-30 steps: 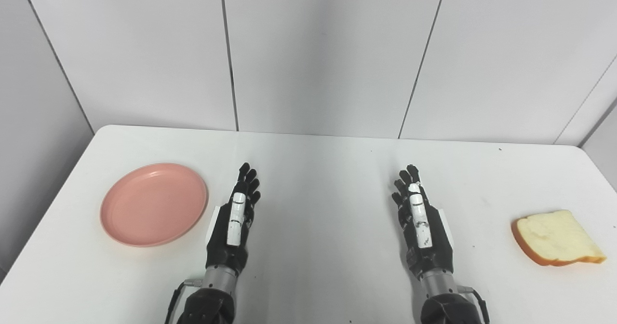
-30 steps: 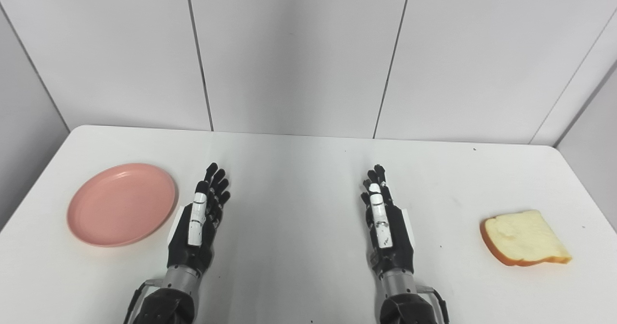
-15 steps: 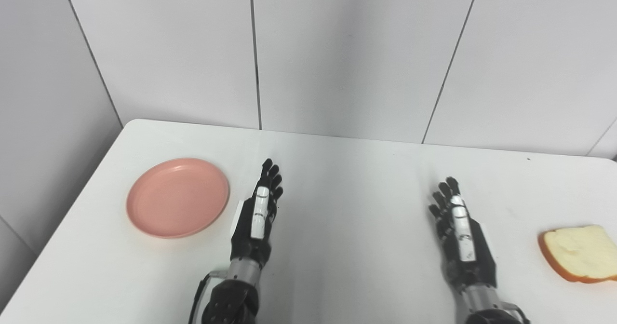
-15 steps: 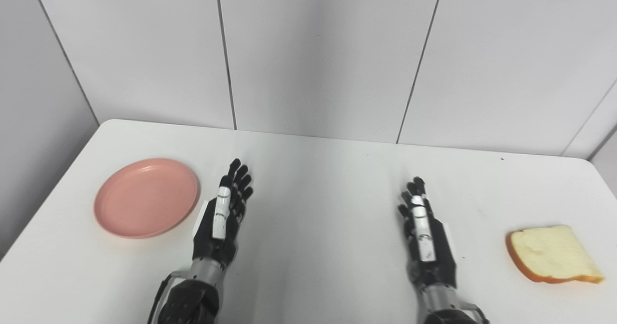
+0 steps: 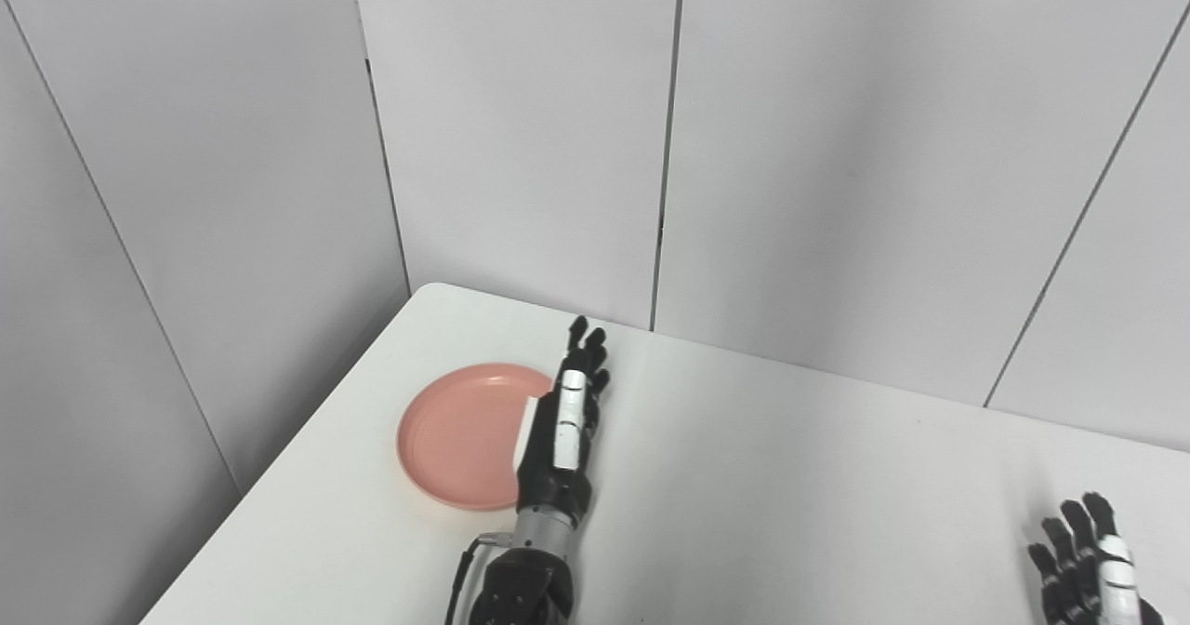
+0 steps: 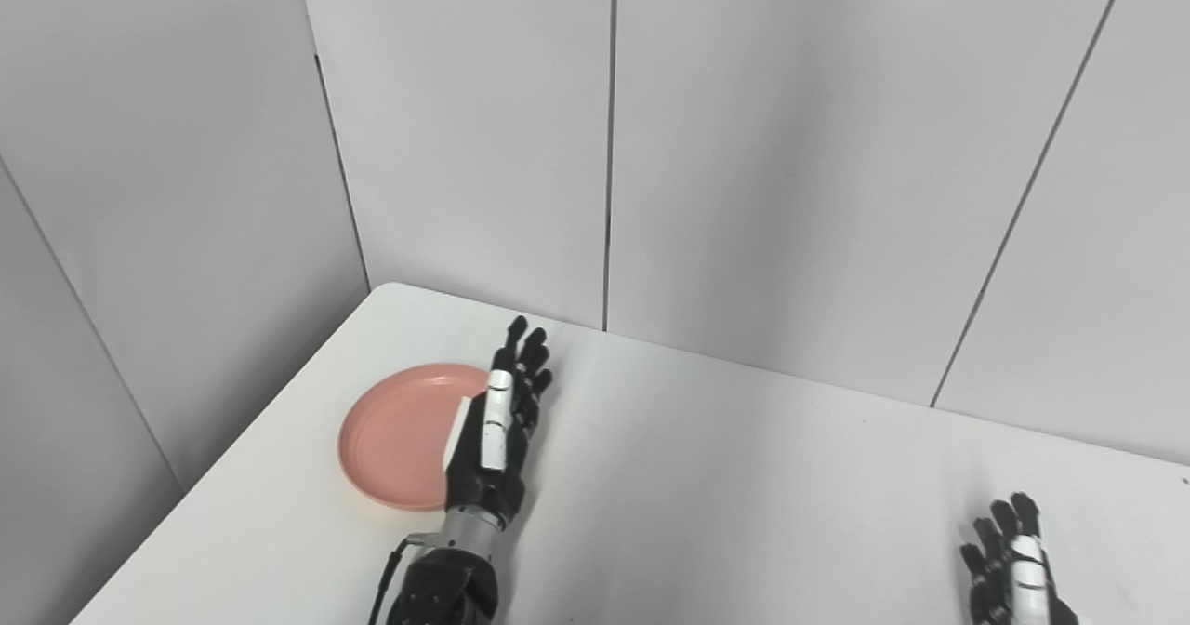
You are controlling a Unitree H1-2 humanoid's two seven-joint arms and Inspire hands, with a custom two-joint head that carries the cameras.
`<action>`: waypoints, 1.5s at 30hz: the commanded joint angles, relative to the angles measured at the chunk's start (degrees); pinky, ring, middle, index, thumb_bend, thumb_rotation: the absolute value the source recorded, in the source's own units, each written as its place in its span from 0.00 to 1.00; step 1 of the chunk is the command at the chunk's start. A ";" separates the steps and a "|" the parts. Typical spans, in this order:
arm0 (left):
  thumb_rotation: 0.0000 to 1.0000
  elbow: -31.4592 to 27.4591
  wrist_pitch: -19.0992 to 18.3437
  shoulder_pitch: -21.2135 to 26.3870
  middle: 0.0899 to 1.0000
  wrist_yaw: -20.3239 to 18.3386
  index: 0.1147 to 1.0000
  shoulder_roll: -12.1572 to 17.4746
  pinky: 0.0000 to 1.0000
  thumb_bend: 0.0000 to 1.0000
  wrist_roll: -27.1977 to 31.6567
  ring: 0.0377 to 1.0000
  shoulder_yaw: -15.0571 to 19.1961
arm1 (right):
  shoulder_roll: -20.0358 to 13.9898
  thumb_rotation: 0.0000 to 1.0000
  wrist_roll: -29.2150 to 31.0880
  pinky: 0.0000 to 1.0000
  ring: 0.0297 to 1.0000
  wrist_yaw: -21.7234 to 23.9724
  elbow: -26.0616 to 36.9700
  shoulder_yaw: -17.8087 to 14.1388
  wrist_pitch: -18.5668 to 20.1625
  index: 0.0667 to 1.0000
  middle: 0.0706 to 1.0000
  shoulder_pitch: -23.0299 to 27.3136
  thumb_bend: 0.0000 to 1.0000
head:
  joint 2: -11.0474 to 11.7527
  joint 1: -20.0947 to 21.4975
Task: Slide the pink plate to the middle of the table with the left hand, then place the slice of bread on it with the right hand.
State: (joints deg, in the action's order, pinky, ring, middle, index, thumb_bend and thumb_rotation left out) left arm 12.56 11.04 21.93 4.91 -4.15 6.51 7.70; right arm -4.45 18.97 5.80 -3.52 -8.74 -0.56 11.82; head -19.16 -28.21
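In the left eye view, the left hand (image 5: 561, 434) is reaching forward with its fingers extended and slightly apart, holding nothing, its long axis pointing away from the robot toward the wall. The pink plate (image 5: 460, 434) is lying directly to that hand's outer side, at the same reach, and the hand is overlapping the plate's inner rim, so the two are at least just beside each other; whether the hand is actually touching the rim cannot be told here. The plate is sitting near the table's (image 5: 790, 476) left corner, so the middle of the table is lying on the opposite side of the hand. The right hand (image 5: 1092, 574) is showing only partly at the bottom edge, fingers spread and empty, well apart from the plate. The bread is not appearing in this view.

In the right eye view, the left hand (image 6: 493, 439) is again covering the plate's (image 6: 395, 434) inner edge, fingers straight and parted. The right hand (image 6: 1013, 569) is resting far off, open. The left hand is clearly the nearer one, and it probably needs to get over or beyond the plate before drawing it inward.
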 commanded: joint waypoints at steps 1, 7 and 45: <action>1.00 -1.73 1.17 2.87 0.96 1.38 0.97 1.09 1.00 0.77 -0.17 0.99 1.10 | -0.02 0.86 1.05 1.00 0.99 -0.04 2.04 -0.49 0.68 1.00 0.99 0.91 0.53 | -0.13 -0.36; 1.00 -2.02 0.62 3.95 0.90 3.94 0.92 3.19 0.94 0.79 -0.13 0.92 4.04 | -0.35 0.86 1.57 0.99 0.98 0.09 3.45 -0.74 1.99 0.99 0.98 0.53 0.55 | -0.46 -1.12; 1.00 8.06 -0.27 4.50 0.72 10.33 0.80 17.20 0.72 0.77 -0.25 0.72 13.24 | 0.66 0.85 1.29 0.98 0.96 -0.33 5.87 -0.42 2.70 0.96 0.97 0.24 0.54 | -0.93 0.07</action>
State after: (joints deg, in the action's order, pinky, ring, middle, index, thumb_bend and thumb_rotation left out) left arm 21.22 9.89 24.99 15.19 11.07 7.50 20.95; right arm -3.99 20.35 5.57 0.35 -9.10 3.25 11.02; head -20.04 -28.21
